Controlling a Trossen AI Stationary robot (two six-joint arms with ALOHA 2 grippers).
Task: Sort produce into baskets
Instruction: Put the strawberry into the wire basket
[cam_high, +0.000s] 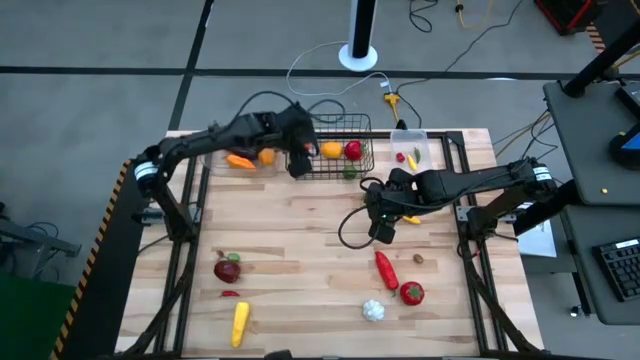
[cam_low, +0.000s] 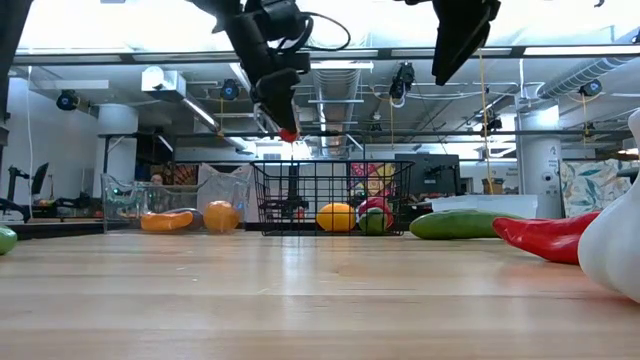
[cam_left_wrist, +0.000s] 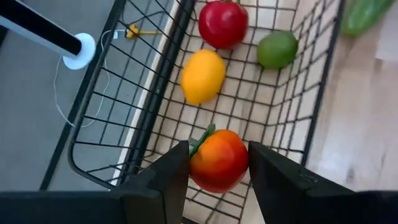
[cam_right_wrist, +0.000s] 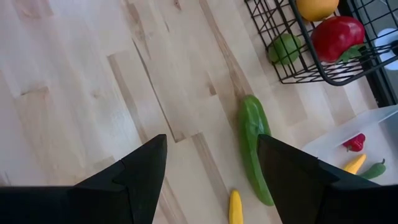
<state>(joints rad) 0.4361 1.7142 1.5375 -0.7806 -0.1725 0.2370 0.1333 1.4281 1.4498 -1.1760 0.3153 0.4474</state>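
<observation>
Left gripper (cam_left_wrist: 217, 180) is seen clamped on a small red-orange tomato (cam_left_wrist: 219, 159), held between both fingers over the left end of the black wire basket (cam_high: 362, 128), well above its floor in the low view. Inside the basket lie a yellow-orange fruit (cam_left_wrist: 202, 76), a red tomato-like piece (cam_left_wrist: 222, 23) and a small green one (cam_left_wrist: 277, 50). The held tomato is judged a light, hard, smooth toy; being round, it is best gripped across its widest part, as it is now, since a hold nearer the top or bottom would likely let it slip out. A drop from this height is judged harmless, though a bounce against the other pieces is possible. Right gripper (cam_right_wrist: 211, 171) hangs with its fingers apart and empty above the bare table (cam_high: 300, 230), near a green cucumber (cam_right_wrist: 255, 149) lying just outside the basket. The cucumber is judged stiff and light, best taken across its middle.
</observation>
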